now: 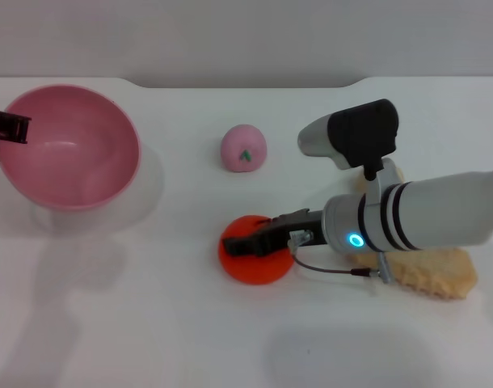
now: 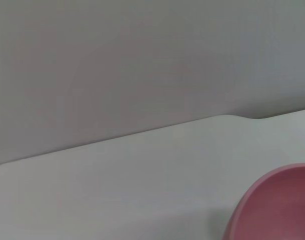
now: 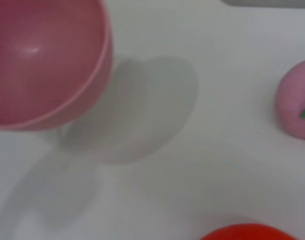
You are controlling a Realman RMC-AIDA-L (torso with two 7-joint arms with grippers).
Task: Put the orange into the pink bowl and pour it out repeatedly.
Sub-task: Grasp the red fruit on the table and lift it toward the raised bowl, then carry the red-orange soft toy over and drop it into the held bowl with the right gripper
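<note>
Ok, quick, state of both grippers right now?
Left gripper: at the pink bowl rim, closed on it.
Right gripper: over the orange, grip cannot be told.

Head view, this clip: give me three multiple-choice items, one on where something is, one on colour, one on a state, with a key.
1. Where is the orange?
A. inside the pink bowl
B. on the table, at the right gripper
C. beside the left gripper

2. What colour is the mark on the small pink ball?
A. green
B. blue
C. black

3. What is in the pink bowl?
A. the orange
B. the small pink ball
C. nothing

Key: 1 B, the fruit lies on the white table with the right gripper over it, far from the bowl. 2 A, a green mark shows on the ball's front. 3 C, the bowl's inside shows bare pink while the left gripper is at its rim.
</note>
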